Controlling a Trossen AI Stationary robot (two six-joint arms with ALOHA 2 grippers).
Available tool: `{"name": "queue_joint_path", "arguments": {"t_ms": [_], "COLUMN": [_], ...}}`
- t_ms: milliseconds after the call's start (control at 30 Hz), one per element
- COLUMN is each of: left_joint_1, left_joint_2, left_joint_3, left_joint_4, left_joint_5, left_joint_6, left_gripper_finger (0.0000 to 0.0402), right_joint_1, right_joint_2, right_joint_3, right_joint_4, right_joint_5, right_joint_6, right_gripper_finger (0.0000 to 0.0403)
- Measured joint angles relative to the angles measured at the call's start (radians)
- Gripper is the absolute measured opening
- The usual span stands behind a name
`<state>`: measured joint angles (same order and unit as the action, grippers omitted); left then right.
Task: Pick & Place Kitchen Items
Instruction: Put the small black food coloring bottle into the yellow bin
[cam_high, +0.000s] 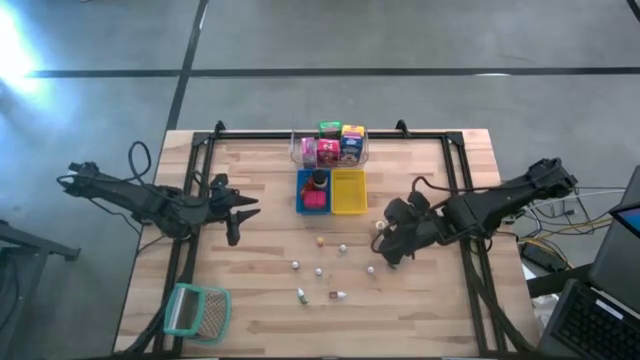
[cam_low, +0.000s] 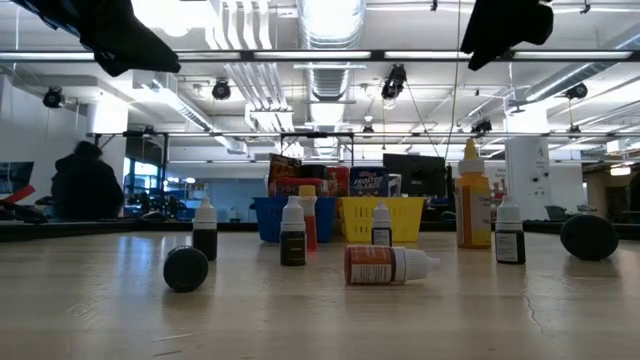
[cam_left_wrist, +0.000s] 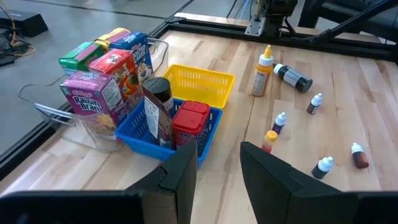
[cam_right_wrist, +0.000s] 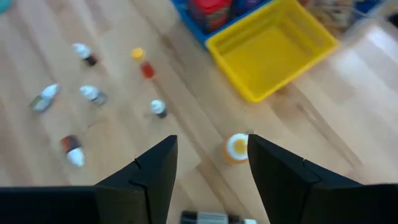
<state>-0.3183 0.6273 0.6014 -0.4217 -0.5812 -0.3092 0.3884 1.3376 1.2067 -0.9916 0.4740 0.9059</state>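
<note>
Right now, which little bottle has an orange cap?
The small red bottle standing nearest the blue tray; the other little bottles have white caps.

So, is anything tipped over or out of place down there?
Yes. A few small bottles lie on their sides: the orange-labelled one in the low view, and a dark one beside the upright yellow bottle. Nothing looks spilled.

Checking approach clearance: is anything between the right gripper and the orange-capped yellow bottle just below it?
Nothing visible. In the right wrist view the right gripper hangs with its fingers apart directly above the orange-capped yellow bottle, a dark bottle lying close beside it. The empty yellow plastic basket sits beyond, apart from the bottle.
</note>
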Motion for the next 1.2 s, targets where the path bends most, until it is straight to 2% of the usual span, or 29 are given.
{"name": "queue_joint_path", "arguments": {"t_ms": [267, 367, 433, 633, 700, 833, 900, 1100, 1200], "left_joint_1": [0.000, 0.000, 0.000, 0.000, 0.000, 0.000, 0.000, 0.000, 0.000], "left_joint_2": [0.000, 0.000, 0.000, 0.000, 0.000, 0.000, 0.000, 0.001, 0.001], "left_joint_3": [0.000, 0.000, -0.001, -0.001, -0.002, -0.002, -0.002, -0.002, -0.002], "left_joint_4": [0.000, 0.000, 0.000, 0.000, 0.000, -0.001, -0.001, -0.001, -0.001], "left_joint_5": [0.000, 0.000, 0.000, 0.000, 0.000, 0.000, 0.000, 0.000, 0.000], "left_joint_6": [-0.002, -0.002, -0.002, -0.006, -0.008, -0.008, -0.008, -0.008, -0.008], "left_gripper_finger": [0.0129, 0.0129, 0.0129, 0.0129, 0.0129, 0.0129, 0.0129, 0.0129, 0.0129], "right_joint_1": [0.042, 0.041, 0.026, -0.012, -0.012, 0.017, 0.038, 0.042, 0.042], "right_joint_2": [0.000, 0.017, 0.033, 0.082, 0.088, 0.088, 0.088, 0.135, 0.172], "right_joint_3": [-0.003, -0.007, -0.007, -0.003, -0.003, -0.003, -0.003, -0.002, 0.009], "right_joint_4": [0.023, 0.074, 0.155, 0.431, 0.436, 0.379, 0.369, 0.507, 0.518], "right_joint_5": [0.042, 0.127, 0.154, 0.142, 0.116, 0.105, 0.105, 0.096, 0.033], "right_joint_6": [-0.021, -0.073, -0.139, -0.416, -0.410, -0.274, -0.255, -0.334, -0.356], "right_gripper_finger": [0.0169, 0.0172, 0.0176, 0.0185, 0.0182, 0.0170, 0.0164, 0.0155, 0.0158]}}
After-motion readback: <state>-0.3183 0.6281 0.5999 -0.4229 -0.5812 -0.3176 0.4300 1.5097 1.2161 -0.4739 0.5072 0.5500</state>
